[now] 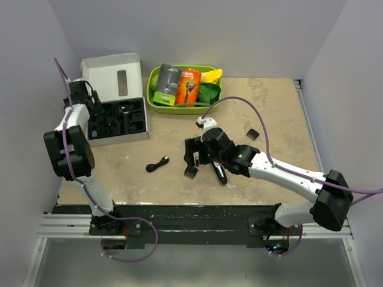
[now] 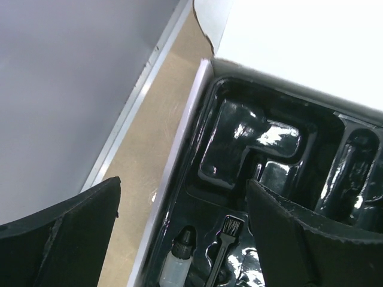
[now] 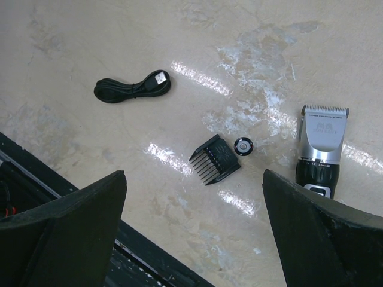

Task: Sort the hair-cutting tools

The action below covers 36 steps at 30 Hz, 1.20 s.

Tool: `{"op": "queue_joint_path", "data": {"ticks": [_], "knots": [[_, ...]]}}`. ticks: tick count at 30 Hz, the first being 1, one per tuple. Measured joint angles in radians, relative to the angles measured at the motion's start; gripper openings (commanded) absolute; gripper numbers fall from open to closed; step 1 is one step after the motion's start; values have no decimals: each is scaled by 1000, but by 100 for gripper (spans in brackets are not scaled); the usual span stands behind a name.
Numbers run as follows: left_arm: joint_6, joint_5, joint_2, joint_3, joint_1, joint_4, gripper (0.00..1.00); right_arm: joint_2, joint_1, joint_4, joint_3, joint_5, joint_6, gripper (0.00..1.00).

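Observation:
The slim black hair clipper with a silver blade head (image 3: pixel 320 152) lies on the table, also in the top view (image 1: pixel 221 174). The small black guide comb (image 3: pixel 214 159) lies left of it, with a tiny round black cap (image 3: pixel 243 146) beside it; the comb also shows in the top view (image 1: pixel 191 173). The small black curved piece (image 3: pixel 131 88), which looks like a coiled cable, lies farther away (image 1: pixel 157 164). My right gripper (image 3: pixel 194 230) hovers open and empty above the comb and clipper (image 1: pixel 202 160). My left gripper (image 2: pixel 182 233) is open and empty over the black moulded tray (image 2: pixel 239 143).
The open white box (image 1: pixel 114 113) with the black tray holds a small oil bottle (image 2: pixel 176 263) and a brush (image 2: pixel 226 236). A green bin (image 1: pixel 157 106) at the back holds the razor packages. Another small black piece (image 1: pixel 253 133) lies right of centre.

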Motion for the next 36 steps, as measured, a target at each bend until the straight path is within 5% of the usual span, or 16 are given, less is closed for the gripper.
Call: {"op": "queue_joint_path", "data": {"ticks": [10,19,30,33,34,36], "knots": [[34,31,53,-56,15,58,78,0,0,8,-24,-6,8,98],[51,60,71,-56,23,84,45,0,5,8,-35,-16,19,98],[57,65,67,-119,40,178,26,0,35,8,-42,-18,42,97],[48,69,43,-160,40,208,12,-1,47,7,-42,-16,48,97],[41,70,30,-181,40,219,0,-3,51,5,-42,-16,51,97],[18,69,-2,-222,40,228,0,-9,59,-2,-42,-16,56,96]]}}
